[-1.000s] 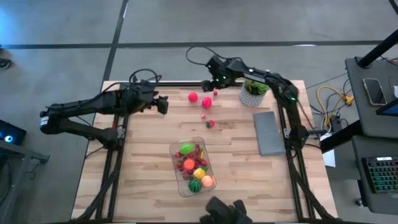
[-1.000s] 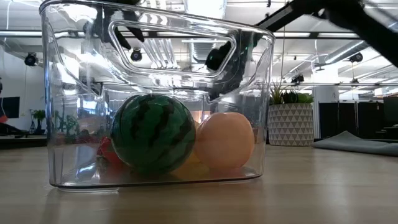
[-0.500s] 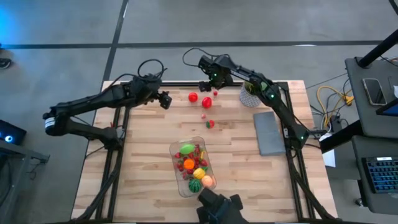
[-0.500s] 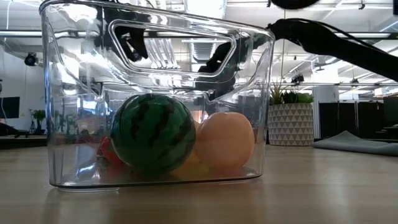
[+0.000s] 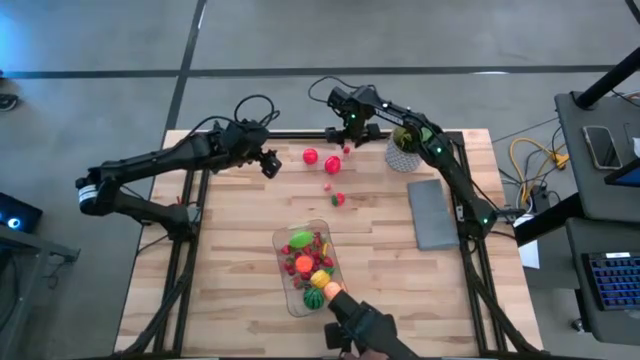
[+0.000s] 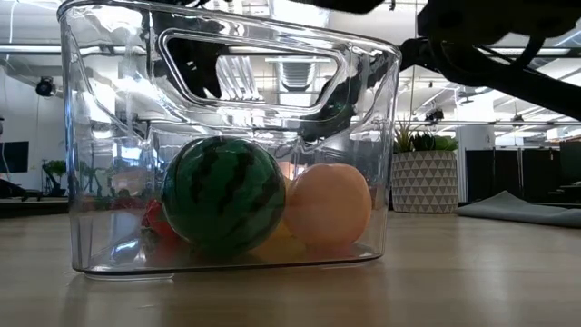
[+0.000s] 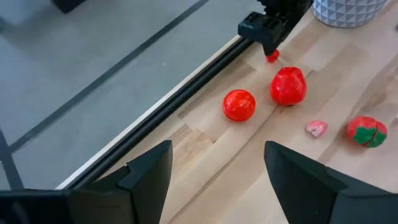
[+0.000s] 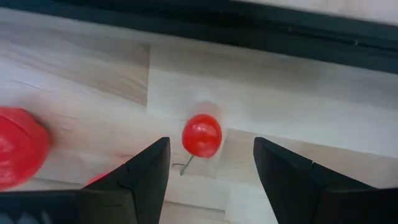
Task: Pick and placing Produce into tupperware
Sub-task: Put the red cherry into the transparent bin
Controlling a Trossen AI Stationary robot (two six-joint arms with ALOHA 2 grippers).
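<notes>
Wooden table (image 5: 230, 260), light butcher-block top, carries everything.

Left arm reaches in over the table's far-left part; left gripper (image 5: 270, 164) hangs near the far edge, fingers (image 7: 146, 171) spread with open air between them, holding nothing.

Right arm runs up the right side and bends over the far edge; right gripper (image 5: 347, 130) sits above that edge, fingers (image 8: 146, 168) parted around a small red cherry-like ball (image 8: 201, 135) with a thin stem, not touching it.

Grey cloth lies near the right edge. White patterned pot with green plant (image 5: 404, 148) stands by the far edge, just beside the right arm.

Clear tupperware (image 5: 311, 264) sits toward the near edge, about mid-width. Inside: a green piece, red strawberry-like bits, orange and yellow pieces. Low view shows a striped watermelon ball (image 6: 223, 193) and a pale orange ball (image 6: 329, 205) pressed together against its wall.

Loose produce lies well apart from the container, between it and the far edge: red round tomato (image 5: 310, 156), red apple-like piece (image 5: 332, 164), red piece with green top (image 5: 339, 198), tiny pink piece (image 5: 327, 186).

A black gripper-like device (image 5: 362, 328) shows at the near edge, touching the container's near end.
</notes>
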